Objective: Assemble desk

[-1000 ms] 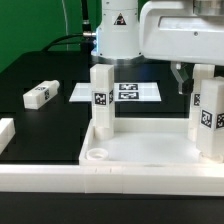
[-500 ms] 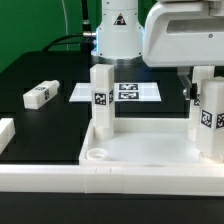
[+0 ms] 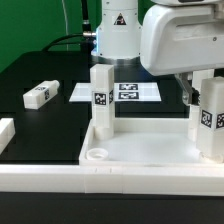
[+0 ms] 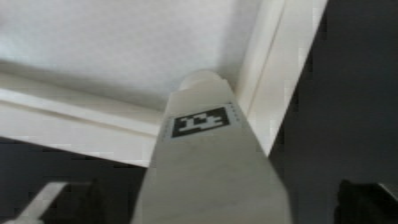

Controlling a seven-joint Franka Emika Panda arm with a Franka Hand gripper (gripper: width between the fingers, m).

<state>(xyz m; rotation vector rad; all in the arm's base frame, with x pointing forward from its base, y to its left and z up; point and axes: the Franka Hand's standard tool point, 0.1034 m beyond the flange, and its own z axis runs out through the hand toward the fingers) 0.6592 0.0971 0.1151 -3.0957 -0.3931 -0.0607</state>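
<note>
The white desk top lies with its raised rim up. One square white leg with a tag stands in its far-left corner socket. The near-left socket holds nothing. Another tagged leg stands at the exterior view's right. My gripper is over that leg. In the wrist view the leg rises between my open gripper. The dark fingers stand clear of it on both sides. A loose leg lies on the black table at the left.
The marker board lies flat behind the desk top. A long white rail runs along the front, and a short one sits at the left. The arm's white base stands at the back.
My gripper has turned above the right leg. The desk top, the legs and the loose leg have not moved.
</note>
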